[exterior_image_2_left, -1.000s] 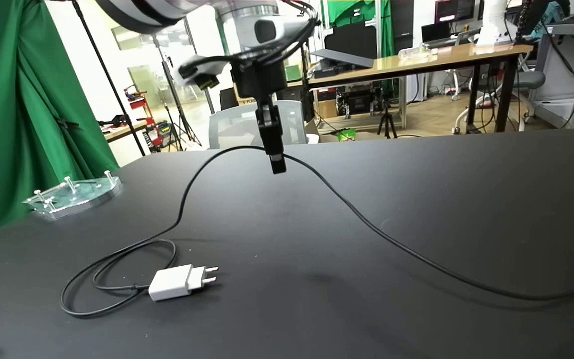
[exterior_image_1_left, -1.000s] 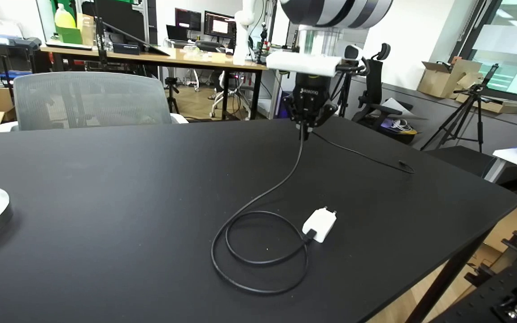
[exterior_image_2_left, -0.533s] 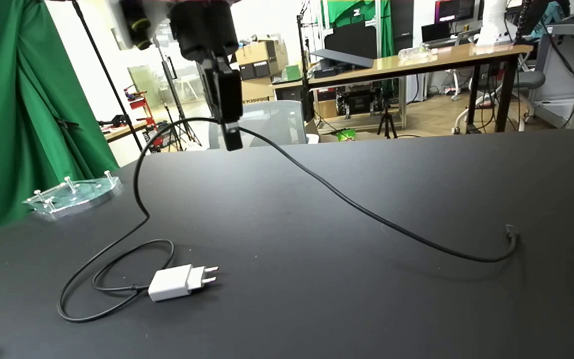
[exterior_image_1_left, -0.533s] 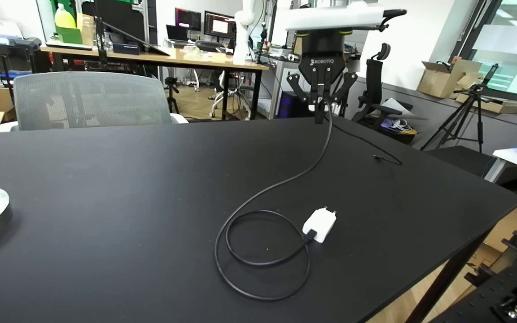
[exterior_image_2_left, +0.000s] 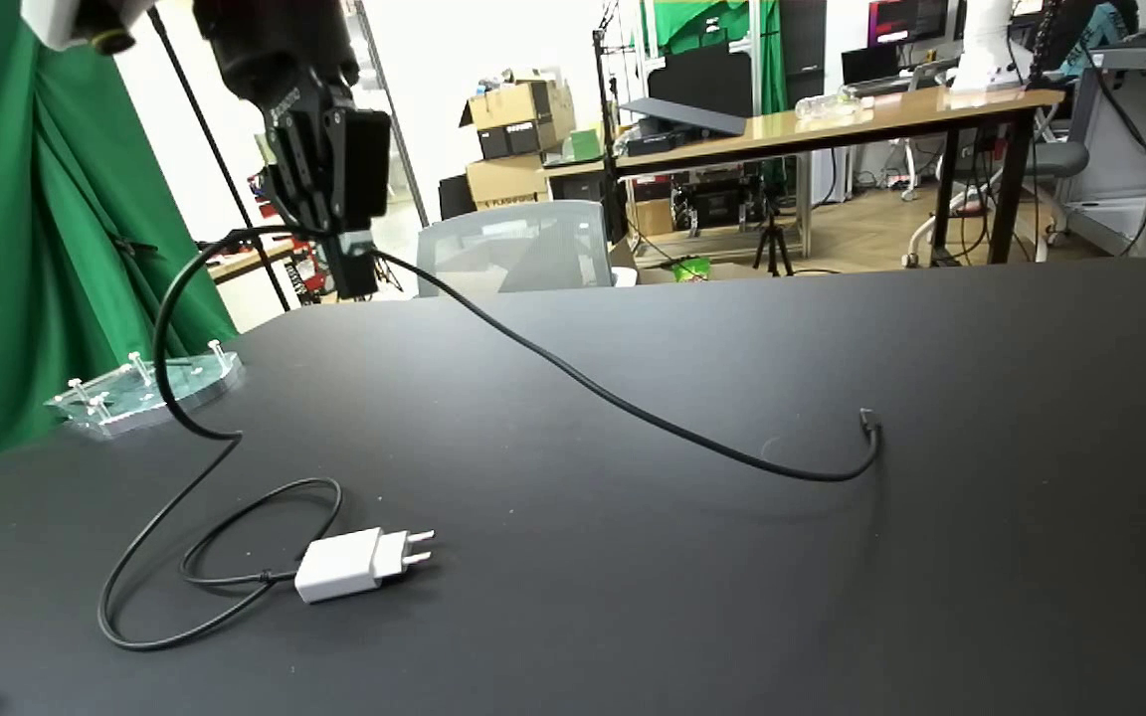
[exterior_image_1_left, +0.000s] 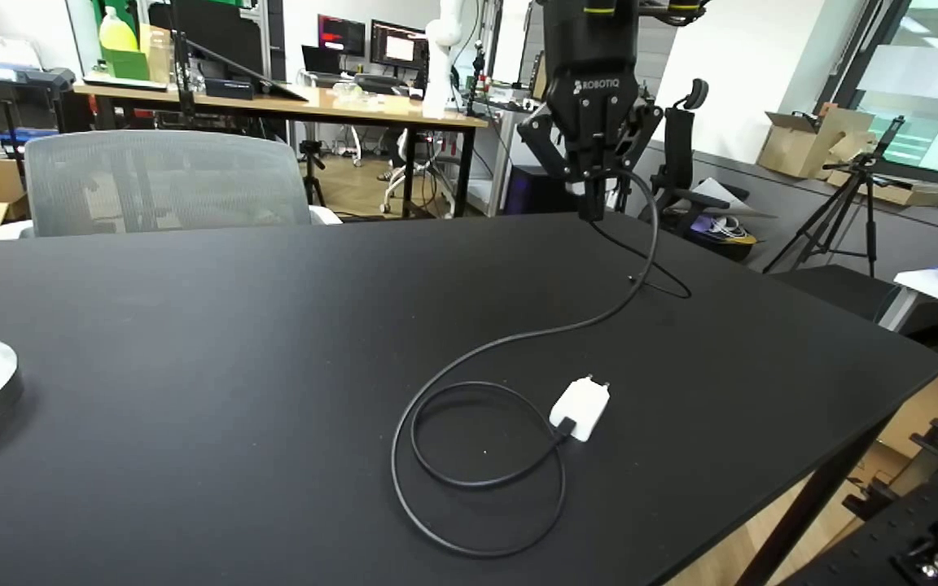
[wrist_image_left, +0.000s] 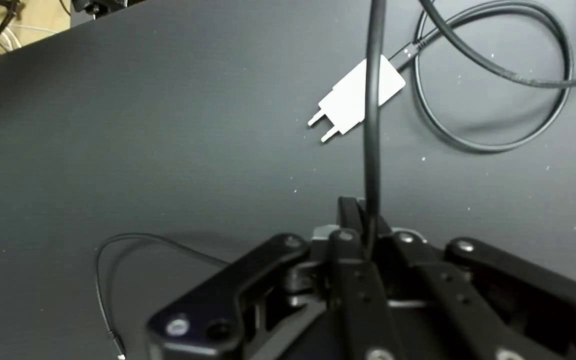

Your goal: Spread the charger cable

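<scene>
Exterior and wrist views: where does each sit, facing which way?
In an exterior view: higher than the table, facing across it toward a gray mesh chair; gripper at top.
In an exterior view: also higher, facing across it, green curtain at left; gripper upper left.
Wrist view: wrist-mounted, facing down past the gripper at charger cable and charger plug.
Both exterior views share those two.

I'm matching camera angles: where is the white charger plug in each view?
In an exterior view: charger plug, lower half, right of centre.
In an exterior view: charger plug, lower half, left of centre.
In the wrist view: charger plug, upper half, just right of centre.
Shared landmark: the black cable loop attached to it.
</scene>
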Robot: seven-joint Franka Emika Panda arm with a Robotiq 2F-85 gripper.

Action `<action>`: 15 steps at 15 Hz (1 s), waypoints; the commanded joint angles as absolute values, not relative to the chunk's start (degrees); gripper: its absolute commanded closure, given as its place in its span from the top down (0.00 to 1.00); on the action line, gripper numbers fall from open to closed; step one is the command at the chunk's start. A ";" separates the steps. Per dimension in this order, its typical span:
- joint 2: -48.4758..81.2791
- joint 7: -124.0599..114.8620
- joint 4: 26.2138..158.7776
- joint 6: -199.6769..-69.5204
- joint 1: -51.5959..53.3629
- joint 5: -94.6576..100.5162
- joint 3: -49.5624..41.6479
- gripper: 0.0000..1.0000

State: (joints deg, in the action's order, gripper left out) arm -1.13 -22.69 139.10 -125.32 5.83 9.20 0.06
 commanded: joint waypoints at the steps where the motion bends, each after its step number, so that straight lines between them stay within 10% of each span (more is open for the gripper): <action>1: -3.73 -13.53 142.43 -124.94 5.20 10.87 2.04 0.01; 15: -1.35 21.79 148.32 -126.93 5.11 23.15 3.25 0.01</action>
